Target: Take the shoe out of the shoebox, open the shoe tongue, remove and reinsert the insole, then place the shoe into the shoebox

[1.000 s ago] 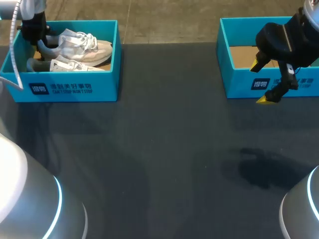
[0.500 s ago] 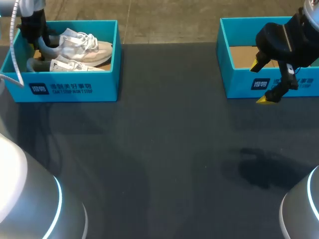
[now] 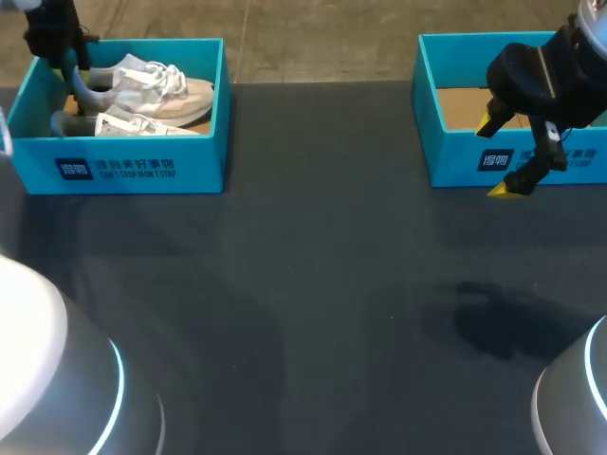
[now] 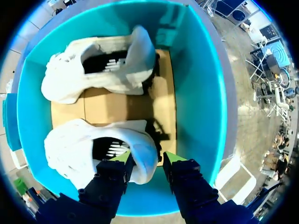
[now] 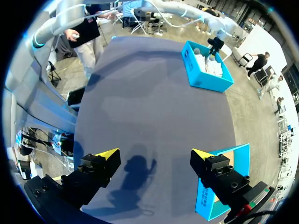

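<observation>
Two white shoes [image 3: 156, 90] lie side by side in the teal shoebox [image 3: 142, 171] at the table's far left. My left gripper [image 3: 63, 63] hangs over the heel end of that box. In the left wrist view its open fingers straddle the heel of the nearer shoe [image 4: 88, 149]: one yellow tip is inside the collar, the other outside with a small gap, and nothing is gripped. The second shoe [image 4: 103, 70] lies ahead of it. My right gripper [image 3: 495, 156] stands wide open and empty over the front wall of the right box.
A second teal shoebox [image 3: 455, 166] sits at the far right with only a cardboard floor showing inside. The dark tabletop [image 3: 313, 284] stretches between and in front of the two boxes.
My left gripper has opened and lifted away from the heel, moving toward the box's far left corner. Both shoes stay in the box. The right arm has not moved.
</observation>
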`<move>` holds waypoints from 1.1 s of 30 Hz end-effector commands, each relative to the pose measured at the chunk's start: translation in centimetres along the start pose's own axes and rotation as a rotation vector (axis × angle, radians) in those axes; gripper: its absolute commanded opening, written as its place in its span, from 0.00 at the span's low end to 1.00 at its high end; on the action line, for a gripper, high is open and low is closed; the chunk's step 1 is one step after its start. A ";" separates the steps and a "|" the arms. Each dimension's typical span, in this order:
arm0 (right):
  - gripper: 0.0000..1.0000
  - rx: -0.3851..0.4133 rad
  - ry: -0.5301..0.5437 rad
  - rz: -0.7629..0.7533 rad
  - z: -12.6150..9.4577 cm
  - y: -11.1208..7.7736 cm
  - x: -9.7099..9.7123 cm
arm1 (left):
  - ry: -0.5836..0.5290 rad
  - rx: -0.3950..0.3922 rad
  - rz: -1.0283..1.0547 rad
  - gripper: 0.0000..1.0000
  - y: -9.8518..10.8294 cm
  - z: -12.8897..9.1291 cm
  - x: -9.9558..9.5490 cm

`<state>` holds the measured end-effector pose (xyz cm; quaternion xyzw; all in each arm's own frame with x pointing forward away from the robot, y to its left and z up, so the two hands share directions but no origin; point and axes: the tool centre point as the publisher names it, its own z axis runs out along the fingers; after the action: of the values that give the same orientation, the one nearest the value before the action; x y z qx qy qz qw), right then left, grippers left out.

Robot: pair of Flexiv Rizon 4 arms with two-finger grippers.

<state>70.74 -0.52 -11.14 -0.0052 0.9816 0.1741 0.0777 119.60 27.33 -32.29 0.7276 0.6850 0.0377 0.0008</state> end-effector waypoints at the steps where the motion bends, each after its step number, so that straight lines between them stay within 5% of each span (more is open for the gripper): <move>1: 1.00 0.003 0.005 0.001 0.1 0.1 -0.2 | 0.005 -0.067 0.008 0.43 -4.2 -2.1 -0.2; 15: 1.00 0.003 0.005 0.001 0.1 0.1 -0.2 | -0.011 -0.130 0.057 0.49 -9.9 -5.2 -0.4; 25: 1.00 0.003 0.005 0.001 0.1 0.1 -0.2 | 0.013 -0.118 0.067 0.49 -14.0 -4.2 1.1; 33: 1.00 0.003 0.005 0.001 0.1 0.1 -0.2 | 0.006 -0.120 0.069 0.55 -15.0 -3.6 1.6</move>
<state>70.74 -0.52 -11.14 -0.0052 0.9816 0.1741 0.0777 105.56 29.56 -29.46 0.7505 0.6594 0.0442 -0.0005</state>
